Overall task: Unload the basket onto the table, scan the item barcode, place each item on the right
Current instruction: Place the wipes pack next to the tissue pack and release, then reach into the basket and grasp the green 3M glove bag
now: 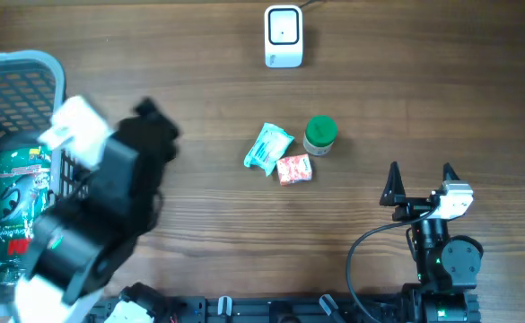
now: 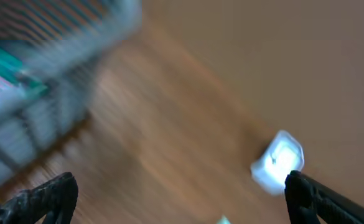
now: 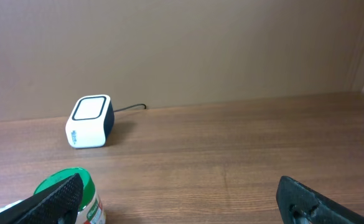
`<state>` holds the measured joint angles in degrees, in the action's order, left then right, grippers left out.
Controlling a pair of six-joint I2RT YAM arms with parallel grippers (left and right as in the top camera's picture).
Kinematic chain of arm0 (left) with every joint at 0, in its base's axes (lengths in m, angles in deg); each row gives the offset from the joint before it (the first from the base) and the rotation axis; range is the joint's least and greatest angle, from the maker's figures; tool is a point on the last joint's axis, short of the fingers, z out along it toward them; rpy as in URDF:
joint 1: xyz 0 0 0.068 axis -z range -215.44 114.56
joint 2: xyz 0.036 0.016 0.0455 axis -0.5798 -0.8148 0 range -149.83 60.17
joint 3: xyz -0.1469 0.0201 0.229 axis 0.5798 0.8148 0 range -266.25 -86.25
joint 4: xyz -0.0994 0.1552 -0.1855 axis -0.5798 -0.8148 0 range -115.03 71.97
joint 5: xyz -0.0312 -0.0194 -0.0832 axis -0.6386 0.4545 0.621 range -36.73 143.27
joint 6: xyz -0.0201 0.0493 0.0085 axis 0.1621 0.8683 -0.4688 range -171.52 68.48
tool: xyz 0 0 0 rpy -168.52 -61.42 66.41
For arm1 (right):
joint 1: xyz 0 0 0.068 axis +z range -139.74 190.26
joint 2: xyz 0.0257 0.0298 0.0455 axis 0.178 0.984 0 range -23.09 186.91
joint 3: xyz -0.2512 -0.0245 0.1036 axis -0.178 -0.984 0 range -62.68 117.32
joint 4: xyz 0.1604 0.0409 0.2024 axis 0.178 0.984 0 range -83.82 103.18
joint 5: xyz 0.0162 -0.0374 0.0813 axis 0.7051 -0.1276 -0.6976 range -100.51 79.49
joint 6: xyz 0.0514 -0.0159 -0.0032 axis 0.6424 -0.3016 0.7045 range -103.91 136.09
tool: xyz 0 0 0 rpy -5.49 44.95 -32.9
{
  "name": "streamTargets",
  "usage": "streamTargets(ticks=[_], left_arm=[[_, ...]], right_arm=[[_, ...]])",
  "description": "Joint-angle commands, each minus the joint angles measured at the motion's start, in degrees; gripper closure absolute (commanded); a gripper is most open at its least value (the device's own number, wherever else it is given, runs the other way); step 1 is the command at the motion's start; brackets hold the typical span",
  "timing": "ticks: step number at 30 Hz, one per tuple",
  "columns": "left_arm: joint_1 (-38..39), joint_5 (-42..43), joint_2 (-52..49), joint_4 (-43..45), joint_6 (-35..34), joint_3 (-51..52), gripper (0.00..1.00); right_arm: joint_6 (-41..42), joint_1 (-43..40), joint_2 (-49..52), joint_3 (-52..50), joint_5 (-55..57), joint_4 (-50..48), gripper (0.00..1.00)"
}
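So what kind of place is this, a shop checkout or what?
Probably a mock checkout bench, not a real shop: a white barcode scanner on a wooden table, a grey basket holding a green packet, and a green-lidded jar.

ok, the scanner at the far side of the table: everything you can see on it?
The scanner is a small white box with rounded corners, plastic by the look. Its face has a dark-framed pale window, tilted upward. One side panel is black, and there is a small bluish mark low on the front. A dark cable leaves its back. It stands on the wooden table near the far edge, apart from everything else.
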<state>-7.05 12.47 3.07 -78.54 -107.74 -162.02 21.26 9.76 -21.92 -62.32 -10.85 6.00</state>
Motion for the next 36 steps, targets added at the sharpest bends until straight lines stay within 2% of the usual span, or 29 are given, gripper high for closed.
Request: streamTargets(ticks=[1,4,8,12,15,17,18,19,22,25,29,36], left_arm=[[-10.9,-6.1,7.0,-0.4,0.2,-0.4,0.0],[-24.3,-4.7,12.4,-0.4,-4.8,-0.4,0.0],[-40.3,-1.4,11.9,0.7,-5.8,-0.4,0.0],[-54.4,10.6,5.5,2.4,-5.7,-0.4,0.0],[-64.2,24.9,-3.1,2.7,-5.7,-0.4,0.0],[-65.7,25.9,-7.8,1.1,-2.8,-0.4,0.0],[-66.0,23.3,-10.9,0.2,-1.3,-0.3,0.0],[-66.9,23.0,-14.6,-0.5,-4.1,-0.2,0.0],[-70.3,27.5,-22.9,-6.6,-24.0,-0.2,0.0],[-70.6,31.6,-31.9,-7.0,-31.4,-0.2,0.0],[-70.6,31.3,-42.1,-2.3,-31.9,-0.2,0.0],[-70.6,28.4,-50.4,7.4,-33.0,0.8,0.0]], right_arm=[[1.0,-0.1,-0.4,-0.1,0.5,-0.2,0.0],[1.0,-0.1,-0.4,-0.1,0.5,-0.2,0.0],[1.0,-0.1,-0.4,-0.1,0.5,-0.2,0.0],[1.0,-0.1,-0.4,-0.1,0.5,-0.2,0.0],[1.0,-0.1,-0.4,-0.1,0.5,-0.2,0.0],[1.0,-0.1,-0.4,-0.1,0.5,-0.2,0.0],[1.0,-0.1,-0.4,-0.1,0.5,-0.2,0.0],[1.0,-0.1,-0.4,-0.1,0.5,-0.2,0.0],[1.0,-0.1,-0.4,-0.1,0.5,-0.2,0.0],[1.0,-0.1,-0.4,-0.1,0.5,-0.2,0.0],[1.0,-0.1,-0.4,-0.1,0.5,-0.2,0.0],[1.0,-0.1,-0.4,-0.1,0.5,-0.2,0.0]])
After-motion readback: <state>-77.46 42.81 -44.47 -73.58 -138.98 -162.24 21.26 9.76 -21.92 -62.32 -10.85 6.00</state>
